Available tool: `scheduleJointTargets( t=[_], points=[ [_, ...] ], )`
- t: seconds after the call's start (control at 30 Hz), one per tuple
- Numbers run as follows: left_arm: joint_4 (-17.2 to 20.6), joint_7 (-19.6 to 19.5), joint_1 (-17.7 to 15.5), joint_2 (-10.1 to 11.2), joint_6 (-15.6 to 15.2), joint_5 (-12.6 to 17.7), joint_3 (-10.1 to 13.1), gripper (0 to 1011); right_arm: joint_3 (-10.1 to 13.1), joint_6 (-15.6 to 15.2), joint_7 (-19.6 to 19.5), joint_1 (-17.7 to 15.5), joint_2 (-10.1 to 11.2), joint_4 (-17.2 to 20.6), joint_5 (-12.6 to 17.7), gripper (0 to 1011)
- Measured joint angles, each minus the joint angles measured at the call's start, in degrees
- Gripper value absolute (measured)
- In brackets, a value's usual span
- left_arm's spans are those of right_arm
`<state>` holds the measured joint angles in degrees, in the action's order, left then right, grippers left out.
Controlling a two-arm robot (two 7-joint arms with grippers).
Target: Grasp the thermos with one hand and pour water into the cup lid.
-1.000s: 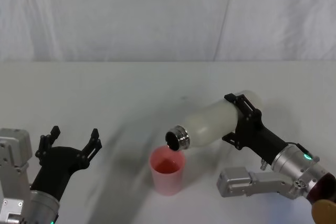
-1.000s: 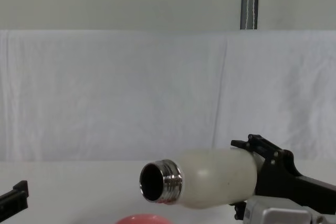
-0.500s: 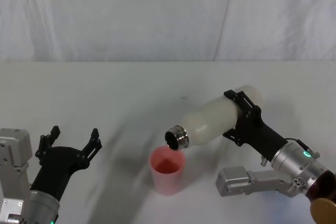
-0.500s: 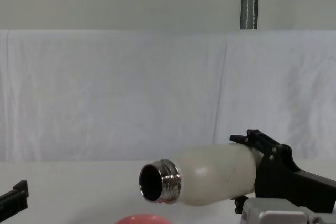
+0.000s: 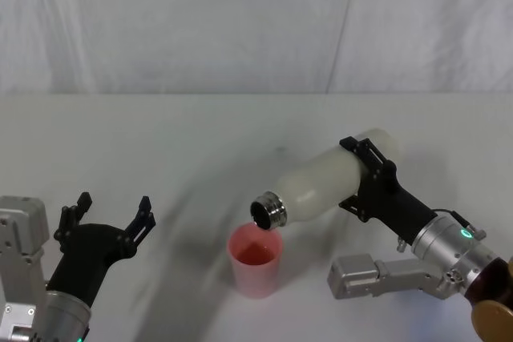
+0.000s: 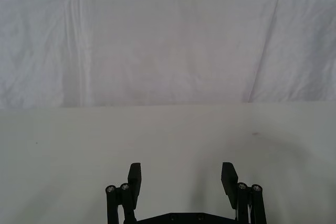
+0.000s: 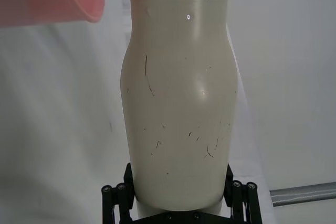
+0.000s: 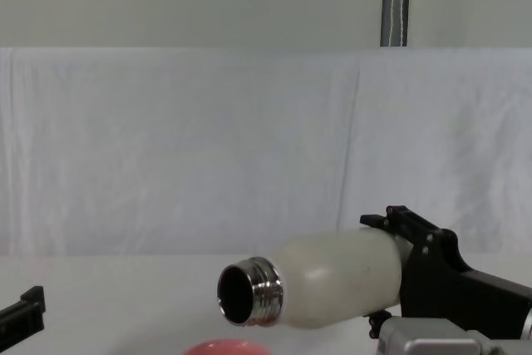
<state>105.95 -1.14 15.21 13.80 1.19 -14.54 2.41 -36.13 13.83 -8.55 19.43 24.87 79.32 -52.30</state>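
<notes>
1. The right gripper [image 5: 367, 175] clamped the thermos [image 5: 323, 183] near its base, above the table [image 5: 200, 142].
2. The cream-white thermos lay nearly level, silver neck tipped down-left over the pink cup lid.
3. The left gripper [image 5: 108, 212] hovered spread, well apart.

The chest view's lower edge cuts the cup lid down to its rim. Between the right gripper's [image 5: 370, 175] jaws, the thermos [image 5: 327, 183] base is hidden.
</notes>
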Motion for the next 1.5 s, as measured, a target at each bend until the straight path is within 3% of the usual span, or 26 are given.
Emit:
scheduleJointTargets(
  t=[1.5],
  points=[
    [0.0,0.0,0.0,0.0,0.0,0.0,0.0,1001,-1.7,-0.2,-1.4,1.5,0.5,-0.5,-2.0,958]
  ],
)
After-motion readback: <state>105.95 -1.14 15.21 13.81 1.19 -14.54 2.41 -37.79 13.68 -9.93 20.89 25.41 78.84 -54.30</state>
